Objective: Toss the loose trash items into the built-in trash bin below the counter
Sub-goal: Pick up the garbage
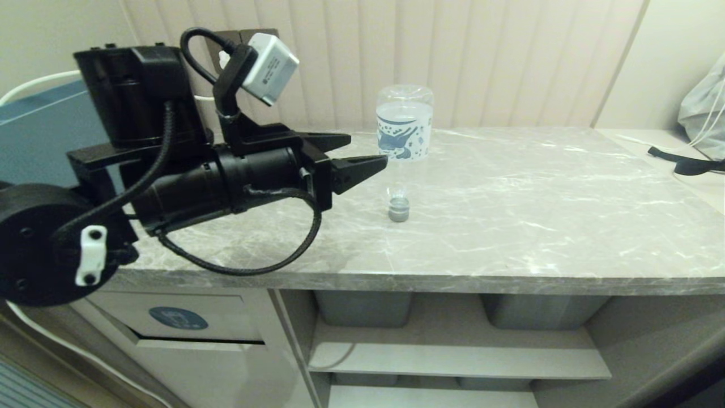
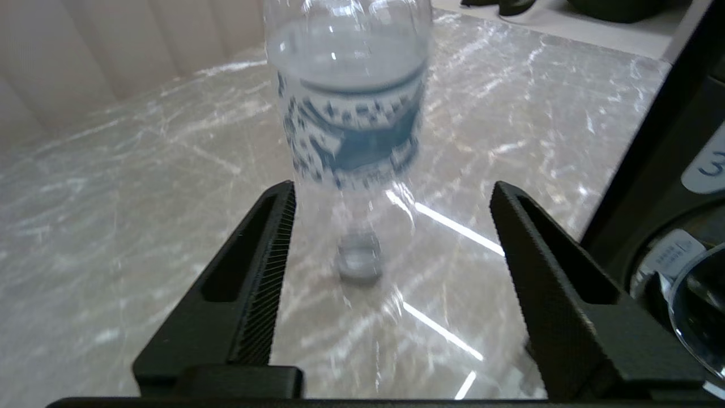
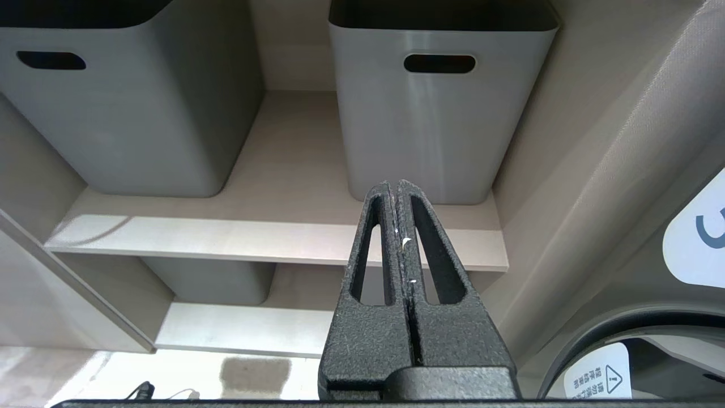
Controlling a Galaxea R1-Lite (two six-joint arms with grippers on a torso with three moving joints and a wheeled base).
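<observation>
So the bottle is standing upside down on its grey cap, out near the middle of the marble tabletop, toward the far wall. Only one bottle shows anywhere. The left end effector is held level just to the bottle's left, fingers spread wide with nothing between them yet. From the wrist camera the bottle's neck sits right in the gap ahead of the two fingers.

What worries me: a bottle balanced on its cap is super tippy. If one finger bumps it before the other closes in, I'd bet it topples and rolls along the tabletop, maybe off the near edge. The clear lower neck also narrows a lot, so a pinch there could squirt the bottle out; the labelled body looks like the safer spot.

The right end effector is parked low with its fingers pressed together, pointing at the open shelves.

Containers: the trash bin flap with the round blue sticker is below the tabletop on the left, and I can't see inside it. Two grey tubs sit on the upper shelf to its right; their contents don't show either.
</observation>
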